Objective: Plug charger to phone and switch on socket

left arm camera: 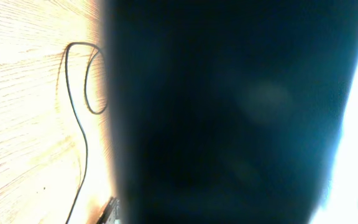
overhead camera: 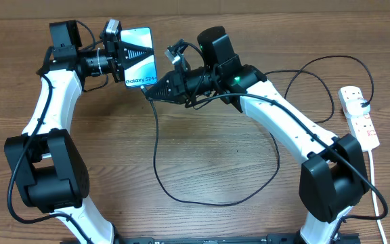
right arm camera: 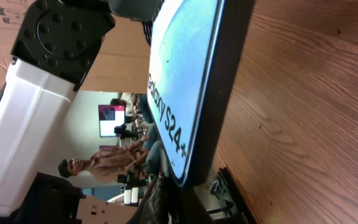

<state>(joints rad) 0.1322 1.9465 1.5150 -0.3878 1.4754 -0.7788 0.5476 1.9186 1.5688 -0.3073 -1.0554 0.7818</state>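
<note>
Reaches both arms inward, clamping the phone (overhead camera: 141, 57) in the left gripper (overhead camera: 122, 55) at the table's (overhead camera: 215, 159) far side. Pinches the charger's (overhead camera: 155, 146) tip in the right gripper (overhead camera: 152, 92), beside the phone's lower corner. Reads "Galaxy S24+" on screen.

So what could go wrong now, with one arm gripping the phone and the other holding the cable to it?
The right gripper has to aim the tip of the charger, so it may miss the port on the phone. The left gripper clamps the phone from one side only; a push could twist it. Its slack loops under the right arm and might snag on the way to the socket.
</note>
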